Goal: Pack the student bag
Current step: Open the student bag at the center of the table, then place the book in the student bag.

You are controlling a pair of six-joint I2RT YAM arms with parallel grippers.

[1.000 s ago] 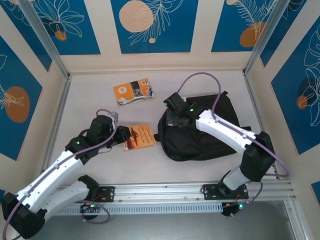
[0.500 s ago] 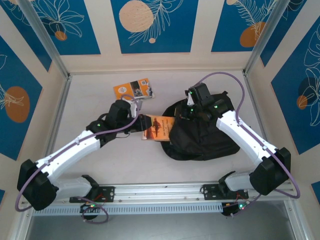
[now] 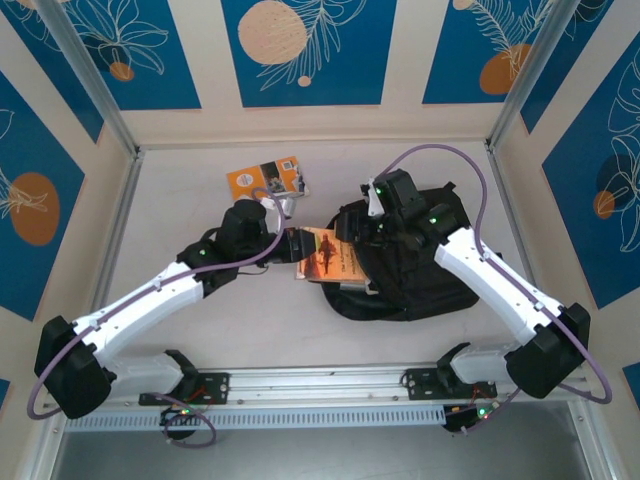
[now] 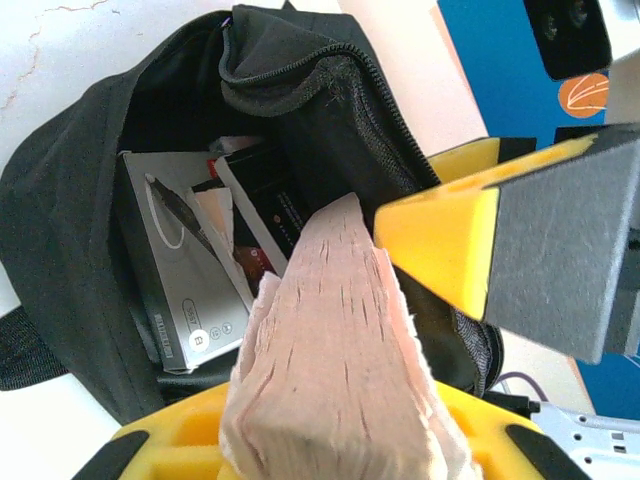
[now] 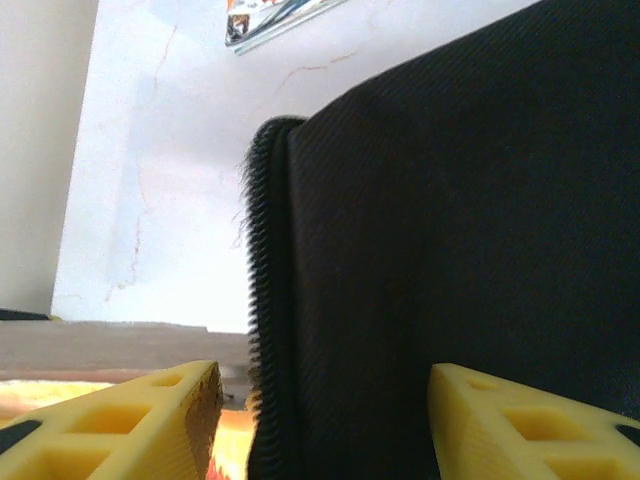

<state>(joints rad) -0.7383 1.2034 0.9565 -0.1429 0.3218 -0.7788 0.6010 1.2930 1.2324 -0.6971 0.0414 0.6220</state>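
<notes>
Since the earlier frames the left arm has carried the orange paperback book (image 3: 328, 258) from the middle of the pale worktop (image 3: 180, 200) rightward, and the book's leading end now meets the opening of the large black soft fabric backpack (image 3: 395, 290). The right arm is still over the bag's far-left part.

The left tool (image 3: 290, 243) is clamped on the paperback. In the left wrist view the rough cream page block sits between its yellow fingers (image 4: 440, 250), pointing into the bag's mouth. The bag gapes there, its zip-edged rim folded back. Inside lie a grey flat box or booklet with a pen printed on it (image 4: 185, 270) and, beside it, a dark item with red marks (image 4: 270, 215).

The right tool (image 5: 325, 375) stands with its fingers apart. The backpack's zip-edged rim rises between them, and a narrow gap shows between the left-hand finger and the zip teeth. Whether the other finger touches the fabric cannot be told.

The backpack lies on the right half of the worktop, about midway between its near and far edges. A second orange book with a white panel (image 3: 265, 182) lies flat near the far edge, left of centre, well apart from both tools.
</notes>
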